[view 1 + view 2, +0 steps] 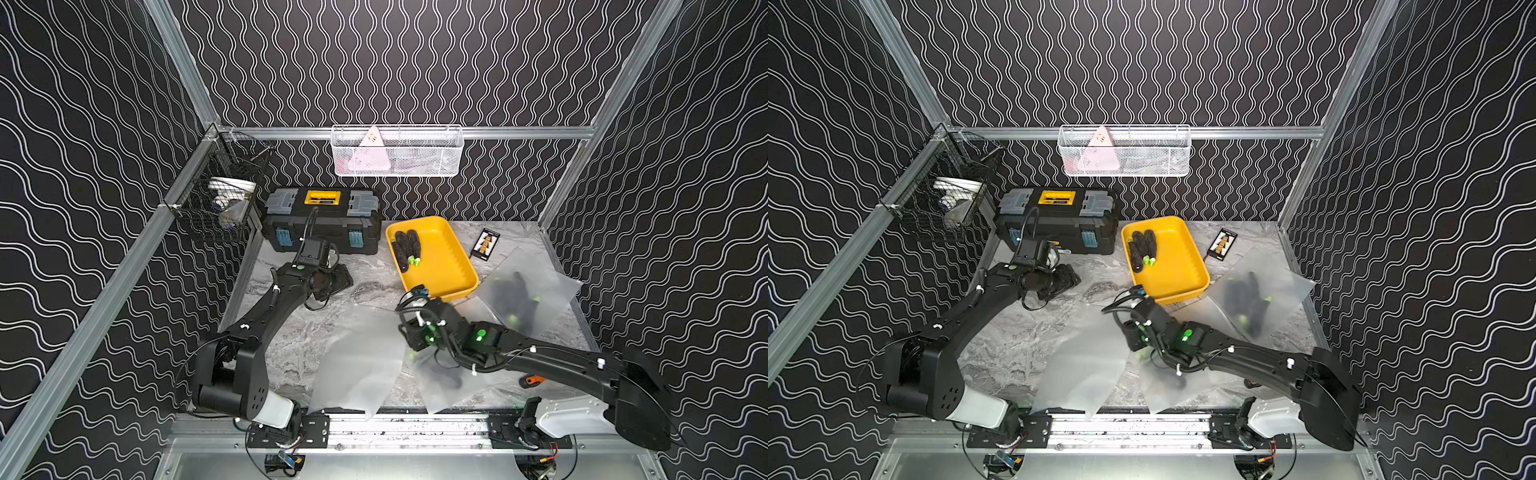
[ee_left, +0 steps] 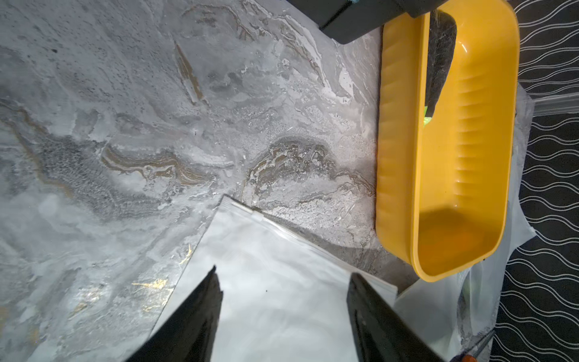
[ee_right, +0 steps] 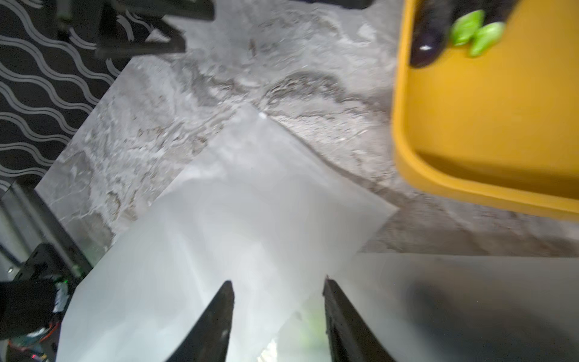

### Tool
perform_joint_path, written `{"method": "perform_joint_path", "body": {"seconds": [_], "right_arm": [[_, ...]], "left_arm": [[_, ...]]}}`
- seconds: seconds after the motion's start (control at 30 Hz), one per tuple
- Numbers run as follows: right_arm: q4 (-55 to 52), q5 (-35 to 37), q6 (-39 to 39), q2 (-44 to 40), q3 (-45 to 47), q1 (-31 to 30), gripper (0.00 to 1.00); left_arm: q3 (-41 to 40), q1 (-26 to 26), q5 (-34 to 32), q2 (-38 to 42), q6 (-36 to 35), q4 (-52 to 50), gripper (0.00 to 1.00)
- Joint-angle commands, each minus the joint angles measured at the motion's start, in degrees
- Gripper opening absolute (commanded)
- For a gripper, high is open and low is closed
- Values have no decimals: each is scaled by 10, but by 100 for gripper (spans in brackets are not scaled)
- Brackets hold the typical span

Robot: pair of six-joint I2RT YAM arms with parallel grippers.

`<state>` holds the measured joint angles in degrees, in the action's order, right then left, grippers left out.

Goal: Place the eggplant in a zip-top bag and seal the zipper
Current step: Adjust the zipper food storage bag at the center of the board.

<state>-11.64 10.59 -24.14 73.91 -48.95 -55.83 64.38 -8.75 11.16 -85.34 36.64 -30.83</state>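
Observation:
In both top views a frosted zip-top bag [image 1: 446,392] [image 1: 1163,390] lies at the table's front under my right wrist. A dark eggplant [image 1: 451,376] with a green stem shows through it. My right gripper [image 1: 409,345] [image 3: 277,282] hangs just above this bag's left edge, jaws open, nothing between them. The stem's green glows through the plastic between the fingers. A second, flat bag [image 1: 357,365] [image 2: 275,282] lies to its left. My left gripper [image 1: 340,282] [image 2: 282,272] hovers open and holding nothing near the toolbox, facing that bag.
A yellow tray [image 1: 449,266] behind the bags holds more eggplants [image 1: 405,247]. At the right, a third bag [image 1: 540,286] has several eggplants inside. A black toolbox [image 1: 322,226], a black wire basket [image 1: 216,208], a white wire basket [image 1: 397,151] and a small card [image 1: 485,244] line the back.

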Motion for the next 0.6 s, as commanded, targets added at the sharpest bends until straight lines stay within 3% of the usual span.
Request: {"method": "perform_joint_path", "body": {"seconds": [0.0,0.2,0.57], "right_arm": [[-47,-4,21,-27,12,42,51],[-40,-77,-18,39,2,125,52],[-16,-99,-125,185,-48,129,51]], "left_arm": [[-3,-5,-10,0,-10,1,68],[-4,-14,-11,-4,-6,3,68],[-30,-19,-14,11,-18,-6,68]]}}
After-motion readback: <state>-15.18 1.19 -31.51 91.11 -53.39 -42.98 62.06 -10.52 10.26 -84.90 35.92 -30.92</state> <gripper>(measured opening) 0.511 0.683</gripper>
